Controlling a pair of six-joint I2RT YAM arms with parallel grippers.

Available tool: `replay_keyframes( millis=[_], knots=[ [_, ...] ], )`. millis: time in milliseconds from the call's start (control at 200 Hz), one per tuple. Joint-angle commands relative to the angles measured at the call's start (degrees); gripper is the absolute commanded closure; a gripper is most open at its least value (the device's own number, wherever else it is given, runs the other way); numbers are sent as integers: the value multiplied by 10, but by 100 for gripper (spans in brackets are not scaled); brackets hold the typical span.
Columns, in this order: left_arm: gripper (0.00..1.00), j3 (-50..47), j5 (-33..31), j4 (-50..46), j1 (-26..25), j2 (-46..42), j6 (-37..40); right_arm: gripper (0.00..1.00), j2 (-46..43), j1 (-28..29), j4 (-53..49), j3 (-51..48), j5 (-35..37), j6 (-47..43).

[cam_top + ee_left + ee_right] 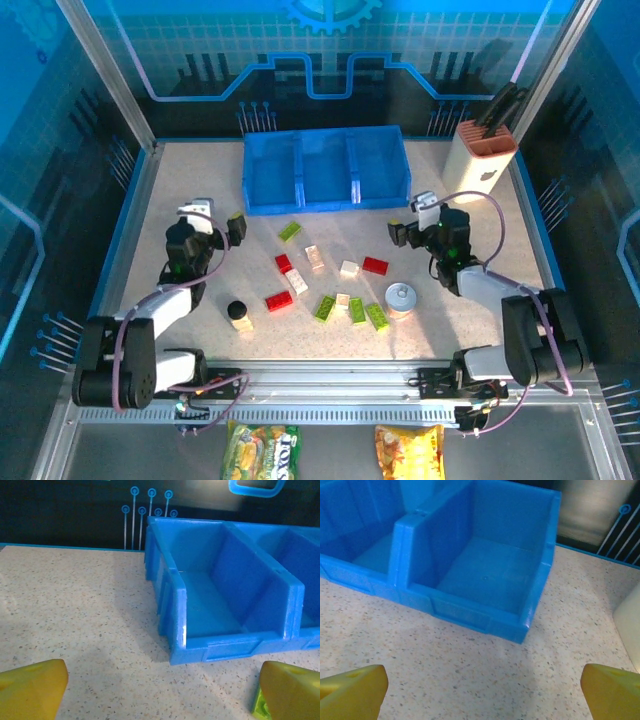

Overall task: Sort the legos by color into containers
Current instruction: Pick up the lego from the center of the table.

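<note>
Small red, lime, cream plastic lego bricks (375, 265) before wide blue three-bay plastic tray (325, 206): light, rigid, probably slick; pinch long sides. Left gripper (160, 692), right gripper (480, 692) spread, empty.

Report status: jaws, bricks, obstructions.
Left, right jaws open, empty. Small red, green, white plastic bricks unsorted; blue plastic divided tray empty. Round silver-topped can, black-lidded jar among bricks.

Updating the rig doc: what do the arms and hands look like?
Left arm and right arm: black joints, pale grey links, a lilac cable along each. Left hand and right hand: black with a white block; fingertips yellow.
</note>
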Motion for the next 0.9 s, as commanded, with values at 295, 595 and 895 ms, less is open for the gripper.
replay_keyframes(
  millis=[295,595,895],
  knots=[
    [1,238,-29,-536,-29,-79,-122,8,-36,82,-385,153,5,79],
    [1,424,45,-767,-29,-35,-68,14,-8,154,-579,249,7,77],
    [1,320,82,-655,-28,-65,-7,16,56,190,-684,302,17,33]
  ],
)
